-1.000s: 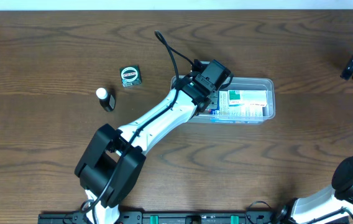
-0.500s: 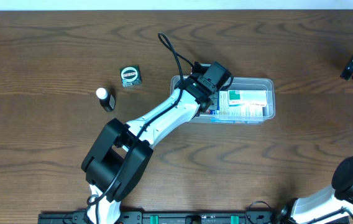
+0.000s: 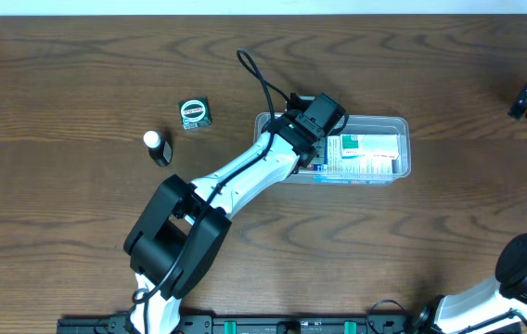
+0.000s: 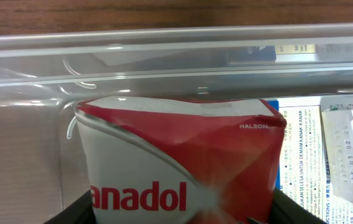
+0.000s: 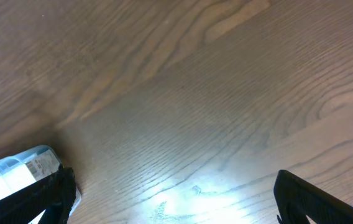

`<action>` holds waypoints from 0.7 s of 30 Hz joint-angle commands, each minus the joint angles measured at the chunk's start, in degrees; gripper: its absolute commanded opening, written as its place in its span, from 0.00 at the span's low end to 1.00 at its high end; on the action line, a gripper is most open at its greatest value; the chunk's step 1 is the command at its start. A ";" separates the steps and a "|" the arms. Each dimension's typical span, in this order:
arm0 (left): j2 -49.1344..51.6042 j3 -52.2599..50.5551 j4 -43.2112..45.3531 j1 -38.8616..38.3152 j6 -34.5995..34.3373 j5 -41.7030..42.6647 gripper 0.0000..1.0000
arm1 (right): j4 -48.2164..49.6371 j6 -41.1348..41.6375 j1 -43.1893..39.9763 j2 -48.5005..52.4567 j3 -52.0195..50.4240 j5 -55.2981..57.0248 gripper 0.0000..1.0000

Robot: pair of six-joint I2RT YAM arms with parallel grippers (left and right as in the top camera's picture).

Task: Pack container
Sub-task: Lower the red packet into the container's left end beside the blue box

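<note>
While the brown wooden table carries the clear, shallow rectangular plastic container near its middle, the left gripper straddles a red-and-white Panadol packet inside it; pinching or not, can't tell. And the right gripper, jaws spread wide!

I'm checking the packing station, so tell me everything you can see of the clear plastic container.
The container is a clear, shallow rectangular plastic bin with rounded corners and a rim, lying flat on the wooden table, right of centre. White-and-green printed packets lie in its right part. At its left end a red-and-white packet sits between the fingers of the left gripper; whether they grip it is unclear.
</note>
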 commanded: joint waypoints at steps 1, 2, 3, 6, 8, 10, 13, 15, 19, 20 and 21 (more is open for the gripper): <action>0.72 1.20 0.09 0.20 -0.31 -1.09 0.76 | -0.02 0.70 -0.17 -0.90 0.72 -0.17 0.99; 0.72 1.20 0.11 0.20 -0.28 -1.09 0.77 | -0.02 0.70 -0.17 -0.90 0.72 -0.17 0.99; 0.72 1.20 0.11 0.24 -0.28 -1.09 0.77 | -0.02 0.70 -0.17 -0.90 0.72 -0.17 0.99; 0.72 1.20 0.09 0.26 -0.28 -1.09 0.77 | -0.02 0.72 -0.17 -0.90 0.72 -0.17 0.99; 0.72 1.20 0.11 0.26 -0.31 -1.09 0.77 | -0.02 0.70 -0.17 -0.90 0.72 -0.17 0.99; 0.72 1.20 0.11 0.26 -0.31 -1.09 0.76 | -0.02 0.70 -0.17 -0.90 0.72 -0.17 0.99; 0.72 1.20 0.11 0.26 -0.28 -1.09 0.75 | -0.02 0.70 -0.17 -0.90 0.72 -0.17 0.99; 0.72 1.20 0.11 0.26 -0.28 -1.09 0.75 | -0.02 0.72 -0.17 -0.90 0.72 -0.17 0.99; 0.72 1.20 0.07 0.31 -0.24 -2.32 0.75 | -0.02 0.70 -0.17 -0.90 0.72 -0.17 0.99; 0.72 1.20 0.04 0.31 -0.17 -3.13 0.75 | -0.02 0.72 -0.17 -0.90 0.72 -0.17 0.99; 0.72 1.20 0.00 0.33 -0.04 -3.87 0.75 | -0.02 0.72 -0.17 -0.90 0.72 -0.17 0.99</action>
